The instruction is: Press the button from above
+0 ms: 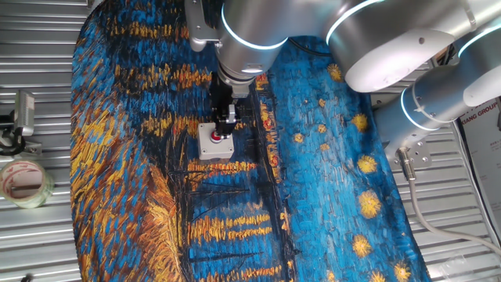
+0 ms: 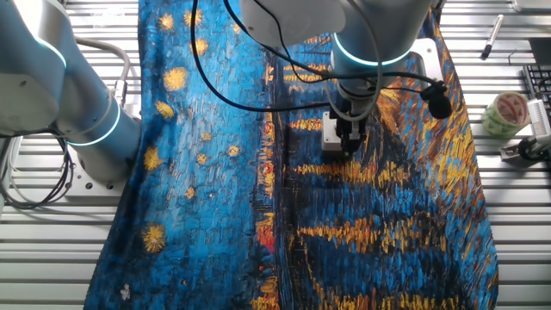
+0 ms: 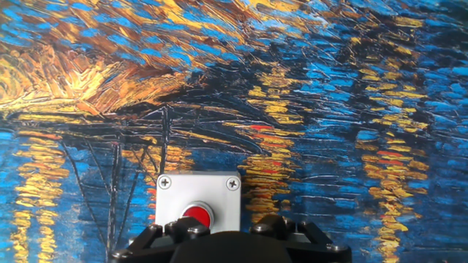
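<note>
The button (image 1: 215, 137) is small, round and red, set in the top of a small light-grey square box (image 1: 213, 150) on the painted cloth. My gripper (image 1: 226, 125) hangs just above the box, over its far right part, next to the button. Whether it touches is not clear. In the other fixed view the gripper (image 2: 349, 145) covers most of the box (image 2: 330, 135). In the hand view the button (image 3: 196, 214) and box (image 3: 197, 191) lie at the bottom centre, partly behind the hand's dark body. No view shows the fingertips clearly.
A blue and orange painted cloth (image 1: 313, 196) covers the table. A tape roll (image 1: 23, 182) and a grey device (image 1: 23, 113) lie off the cloth at the left. The arm's base (image 2: 90, 138) stands beside the cloth.
</note>
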You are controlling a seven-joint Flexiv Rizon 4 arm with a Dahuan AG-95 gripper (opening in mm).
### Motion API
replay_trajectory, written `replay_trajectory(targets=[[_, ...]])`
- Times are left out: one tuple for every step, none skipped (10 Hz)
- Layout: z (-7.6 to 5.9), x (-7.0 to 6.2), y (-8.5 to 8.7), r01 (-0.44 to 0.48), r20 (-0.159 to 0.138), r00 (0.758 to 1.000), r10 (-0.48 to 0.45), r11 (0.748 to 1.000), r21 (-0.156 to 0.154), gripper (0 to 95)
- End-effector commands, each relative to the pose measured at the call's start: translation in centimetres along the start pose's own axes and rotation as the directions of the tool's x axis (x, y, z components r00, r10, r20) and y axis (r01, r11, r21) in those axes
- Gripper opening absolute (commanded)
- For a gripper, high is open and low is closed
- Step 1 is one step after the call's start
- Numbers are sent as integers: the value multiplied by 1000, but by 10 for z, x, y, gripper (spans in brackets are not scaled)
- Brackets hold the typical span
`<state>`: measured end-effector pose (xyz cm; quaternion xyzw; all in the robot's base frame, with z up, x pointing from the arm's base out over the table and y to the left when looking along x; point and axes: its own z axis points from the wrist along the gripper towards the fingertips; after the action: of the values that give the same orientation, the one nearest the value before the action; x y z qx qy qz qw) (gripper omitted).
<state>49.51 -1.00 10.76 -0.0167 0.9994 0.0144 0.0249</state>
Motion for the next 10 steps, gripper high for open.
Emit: replay_trajectory(targets=[[3,-1,0,-1,5,1000,1,1000,1,570],[4,0,0,-3,5,1000,3,1000,1,570],[4,0,0,-5,7,1000,5,1000,1,570],[4,0,0,-5,6,1000,5,1000,0,570],[4,0,0,-5,6,1000,5,1000,0,570],[4,0,0,-4,6,1000,4,1000,-1,570],[4,0,0,-5,6,1000,5,1000,-1,570],[4,0,0,-5,6,1000,5,1000,-2,570],[4,0,-1,-4,7,1000,4,1000,-4,570],[4,0,-2,-3,7,1000,3,1000,-7,380]])
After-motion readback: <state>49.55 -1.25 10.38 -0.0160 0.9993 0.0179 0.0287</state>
